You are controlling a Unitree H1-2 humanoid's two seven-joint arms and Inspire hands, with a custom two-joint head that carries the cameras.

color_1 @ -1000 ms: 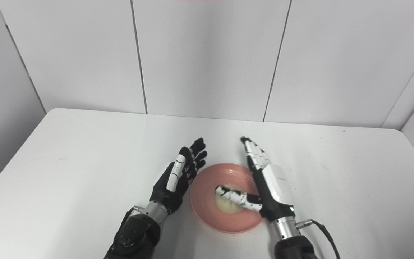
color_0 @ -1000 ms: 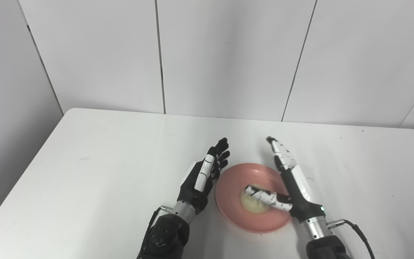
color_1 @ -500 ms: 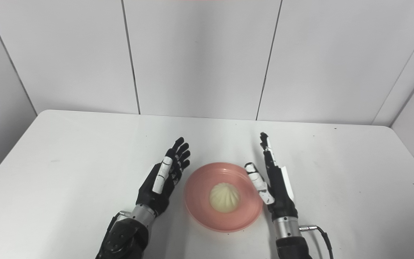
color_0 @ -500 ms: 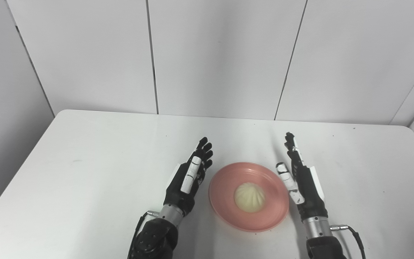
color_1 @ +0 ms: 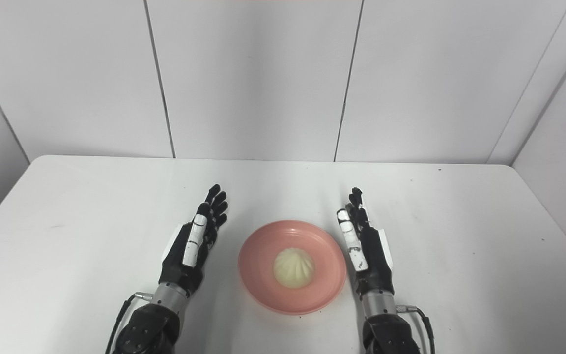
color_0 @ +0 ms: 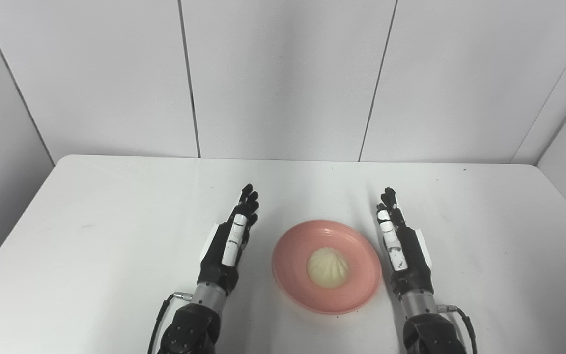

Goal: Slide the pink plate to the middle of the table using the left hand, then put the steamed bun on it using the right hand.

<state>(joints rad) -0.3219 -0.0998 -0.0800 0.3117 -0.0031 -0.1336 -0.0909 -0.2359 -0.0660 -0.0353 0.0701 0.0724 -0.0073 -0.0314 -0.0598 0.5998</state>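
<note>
The pink plate (color_0: 326, 266), round and shallow with a raised rim, lies flat on the white table (color_0: 116, 236), near its front edge and about midway across. The steamed bun (color_0: 328, 266), pale cream with pleats radiating from its top, sits upright at the plate's centre.

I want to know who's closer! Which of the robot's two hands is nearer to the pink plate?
The right hand. It sits just beside the pink plate rim, while the left hand has a wider strip of table between.
</note>
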